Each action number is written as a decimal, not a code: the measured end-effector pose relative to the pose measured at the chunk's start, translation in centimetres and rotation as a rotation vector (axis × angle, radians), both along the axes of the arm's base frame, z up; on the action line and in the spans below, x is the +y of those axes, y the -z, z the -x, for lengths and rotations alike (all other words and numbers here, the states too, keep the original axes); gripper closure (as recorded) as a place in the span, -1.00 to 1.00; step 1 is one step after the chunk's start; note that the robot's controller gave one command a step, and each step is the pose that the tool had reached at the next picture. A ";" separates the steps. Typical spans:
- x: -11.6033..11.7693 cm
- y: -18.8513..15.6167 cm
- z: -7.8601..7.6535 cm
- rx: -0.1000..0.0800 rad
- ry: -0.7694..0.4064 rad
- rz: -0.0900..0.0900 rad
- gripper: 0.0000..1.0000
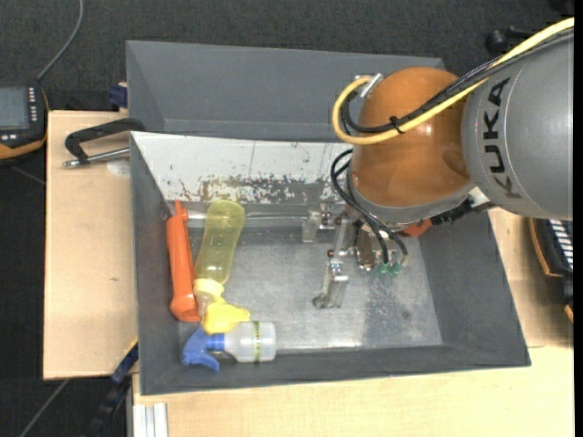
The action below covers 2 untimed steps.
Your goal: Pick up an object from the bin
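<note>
My gripper [330, 289] hangs over the bare bin floor right of the middle, with nothing under it. The nearest loose things lie to its left. A clear yellow plastic bottle [219, 239] lies lengthwise by the left wall, with a yellow cap [221, 315] at its near end. An orange stick-shaped tool [179, 267] lies alongside it, against the wall. A small white spray bottle with a blue trigger head [232, 344] lies in the front left corner.
All the loose things are gathered along the left wall and in the front left corner. The arm with its orange cover and cables reaches in from the right, above the right half of the bin.
</note>
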<state>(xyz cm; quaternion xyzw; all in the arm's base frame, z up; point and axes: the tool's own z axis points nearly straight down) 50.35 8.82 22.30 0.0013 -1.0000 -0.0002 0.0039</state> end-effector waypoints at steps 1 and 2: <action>-0.1 -0.4 -0.2 -0.009 0.002 -0.001 -1.00; 3.0 6.2 0.1 -0.009 -0.082 -0.002 -1.00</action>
